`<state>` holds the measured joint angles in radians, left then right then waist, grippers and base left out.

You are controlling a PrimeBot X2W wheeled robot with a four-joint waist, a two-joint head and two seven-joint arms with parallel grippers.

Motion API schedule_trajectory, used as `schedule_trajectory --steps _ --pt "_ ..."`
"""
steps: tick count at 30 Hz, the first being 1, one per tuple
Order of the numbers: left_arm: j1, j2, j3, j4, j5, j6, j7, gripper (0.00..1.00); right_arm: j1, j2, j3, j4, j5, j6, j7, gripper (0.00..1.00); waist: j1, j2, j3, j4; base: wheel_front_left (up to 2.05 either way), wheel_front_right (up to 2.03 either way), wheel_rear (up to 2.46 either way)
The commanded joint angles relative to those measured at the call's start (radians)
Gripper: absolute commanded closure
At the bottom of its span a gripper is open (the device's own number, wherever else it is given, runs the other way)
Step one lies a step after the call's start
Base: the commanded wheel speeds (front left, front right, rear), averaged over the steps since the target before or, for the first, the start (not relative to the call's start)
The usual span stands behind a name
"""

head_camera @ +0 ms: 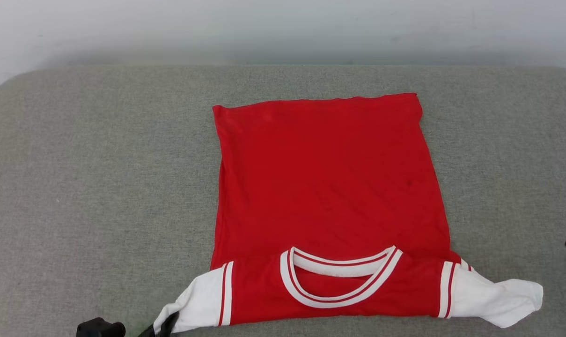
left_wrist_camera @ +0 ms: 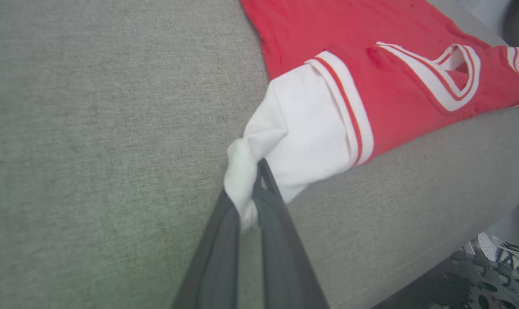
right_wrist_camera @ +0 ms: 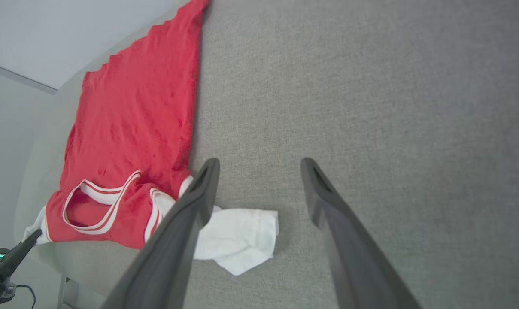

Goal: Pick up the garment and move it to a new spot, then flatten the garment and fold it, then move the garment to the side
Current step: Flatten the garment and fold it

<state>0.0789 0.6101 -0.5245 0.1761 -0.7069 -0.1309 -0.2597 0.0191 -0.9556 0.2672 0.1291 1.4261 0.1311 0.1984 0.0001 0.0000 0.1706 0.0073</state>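
Your left gripper (left_wrist_camera: 247, 189) is clamped on the tip of the left sleeve (left_wrist_camera: 302, 124), and the white cloth bunches into a twisted point between the two dark fingers. This sleeve is a soft knit with a band of white and red stripes at its seam.

The garment (head_camera: 329, 187) lies flat in the middle of the grey table cover (head_camera: 100, 164), which has a coarse woven look. The red body is a smooth rectangle with only small wrinkles. At the near edge the shoulder part seems turned over onto the body, with the round ribbed collar (head_camera: 341, 276) on top.

The right sleeve (right_wrist_camera: 238, 240) lies free and a little crumpled. Your right gripper (right_wrist_camera: 259, 171) stands wide apart above the bare cover just beside it and holds nothing.

I judge that you are between flattening and folding. The next move probably calls for taking your right gripper to the far right corner of the red body, gently, because this thin cloth drags easily.
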Motion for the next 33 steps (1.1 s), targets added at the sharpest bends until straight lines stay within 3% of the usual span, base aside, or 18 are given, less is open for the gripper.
schedule_trajectory --steps 1,6,10,17,24,33 --pt "-0.022 0.004 -0.006 0.004 0.002 0.001 -0.001 1.00 -0.034 -0.030 -0.037 -0.021 0.025 -0.001 0.030 0.00 -0.0001 0.0000 0.006 0.010 0.00 0.00 0.00" --pt "-0.052 0.004 -0.026 0.007 -0.003 0.001 0.001 1.00 -0.137 -0.061 -0.073 0.005 -0.024 -0.001 0.104 0.00 -0.0001 0.0000 0.026 0.032 0.00 0.00 0.00" --pt "-0.073 0.002 -0.046 0.009 -0.007 0.001 0.004 1.00 -0.241 -0.015 -0.059 0.041 -0.068 -0.001 0.187 0.00 -0.0001 0.0000 0.042 0.051 0.00 0.00 0.00" --pt "-0.147 -0.001 -0.108 0.011 -0.007 0.001 0.012 1.00 -0.564 0.157 -0.036 0.236 -0.272 -0.001 0.392 0.00 -0.0001 0.0000 0.098 0.110 0.00 0.00 0.00" --pt "-0.231 -0.014 -0.176 0.020 -0.010 0.001 0.007 1.00 -0.841 0.330 -0.077 0.455 -0.492 -0.001 0.488 0.00 -0.0001 0.0000 0.157 0.175 0.00 0.00 0.00" --pt "-0.314 -0.012 -0.247 0.048 -0.027 0.001 0.002 1.00 -0.993 0.403 -0.083 0.621 -0.742 -0.001 0.515 0.00 -0.0001 0.0000 0.217 0.244 0.00 0.00 0.00"
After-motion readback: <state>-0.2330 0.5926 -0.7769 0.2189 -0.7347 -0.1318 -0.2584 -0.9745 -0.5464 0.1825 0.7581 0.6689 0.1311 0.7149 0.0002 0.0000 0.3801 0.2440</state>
